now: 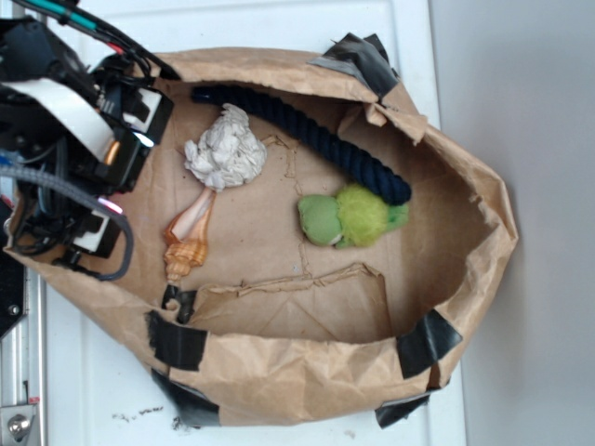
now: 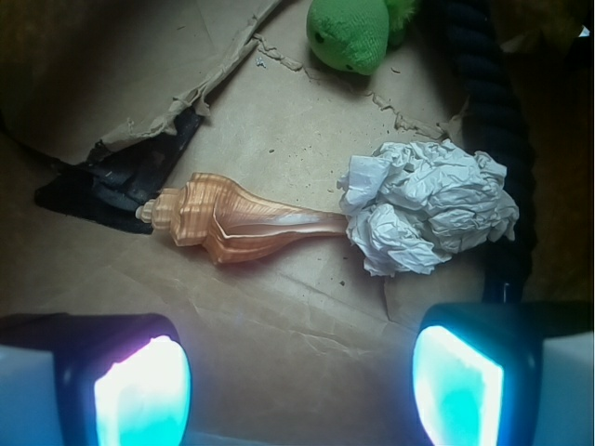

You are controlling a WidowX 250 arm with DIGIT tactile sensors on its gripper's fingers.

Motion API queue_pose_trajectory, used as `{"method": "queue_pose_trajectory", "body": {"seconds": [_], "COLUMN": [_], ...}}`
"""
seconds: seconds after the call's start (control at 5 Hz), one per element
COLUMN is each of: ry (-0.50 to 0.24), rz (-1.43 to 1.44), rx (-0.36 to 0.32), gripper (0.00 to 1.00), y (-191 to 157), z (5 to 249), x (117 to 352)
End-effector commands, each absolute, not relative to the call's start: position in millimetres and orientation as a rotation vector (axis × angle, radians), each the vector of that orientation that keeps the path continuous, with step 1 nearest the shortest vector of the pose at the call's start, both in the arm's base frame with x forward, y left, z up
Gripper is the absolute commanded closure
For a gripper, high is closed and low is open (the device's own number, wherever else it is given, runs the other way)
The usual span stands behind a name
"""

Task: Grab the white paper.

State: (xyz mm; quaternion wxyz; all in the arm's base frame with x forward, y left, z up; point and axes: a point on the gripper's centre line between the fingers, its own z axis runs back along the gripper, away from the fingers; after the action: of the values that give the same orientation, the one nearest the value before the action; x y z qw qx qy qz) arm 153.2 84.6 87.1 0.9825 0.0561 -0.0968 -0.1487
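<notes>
Across most of the exterior frame, one brown paper bag (image 1: 279, 372) lies flattened open on the white table (image 1: 409, 28). Upper left, one robot arm (image 1: 65, 139); its fingers (image 2: 297, 381) are spread wide, holding nothing. Centre, one dark rope (image 1: 316, 139), one green plush toy (image 1: 349, 218), one white paper (image 1: 226, 150) wad upper centre, one orange seashell (image 1: 191, 237) whose tip touches it. Risk: fingers closing off-centre could catch the shell, or push the wad against the rope.

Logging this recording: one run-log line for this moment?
end effector open, empty | white paper ungrasped, touching seashell tip | phase: approach
</notes>
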Motion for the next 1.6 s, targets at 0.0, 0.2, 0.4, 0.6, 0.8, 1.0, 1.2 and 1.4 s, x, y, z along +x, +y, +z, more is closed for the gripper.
{"method": "queue_pose_trajectory", "body": {"seconds": [0.0, 0.2, 0.4, 0.6, 0.8, 1.0, 1.2, 1.4], "ry": [-0.253, -0.27, -0.258, -0.235, -0.23, -0.251, -0.256, -0.255], "rz": [-0.174, -0.179, -0.181, -0.19, -0.217, -0.269, -0.273, -0.256], "rx": [0.146, 0.186, 0.162, 0.144, 0.122, 0.118, 0.105, 0.093], "gripper": [0.0, 0.0, 0.0, 0.0, 0.0, 0.0, 0.0, 0.0], "y": [101.1, 104.8, 104.8, 104.8, 107.7, 111.7, 114.2, 114.2], "z": [105.3, 103.9, 106.9, 107.9, 116.8, 124.6, 127.9, 130.4], "x": [250.6, 300.2, 344.5, 339.9, 326.3, 303.5, 298.3, 302.6]}}
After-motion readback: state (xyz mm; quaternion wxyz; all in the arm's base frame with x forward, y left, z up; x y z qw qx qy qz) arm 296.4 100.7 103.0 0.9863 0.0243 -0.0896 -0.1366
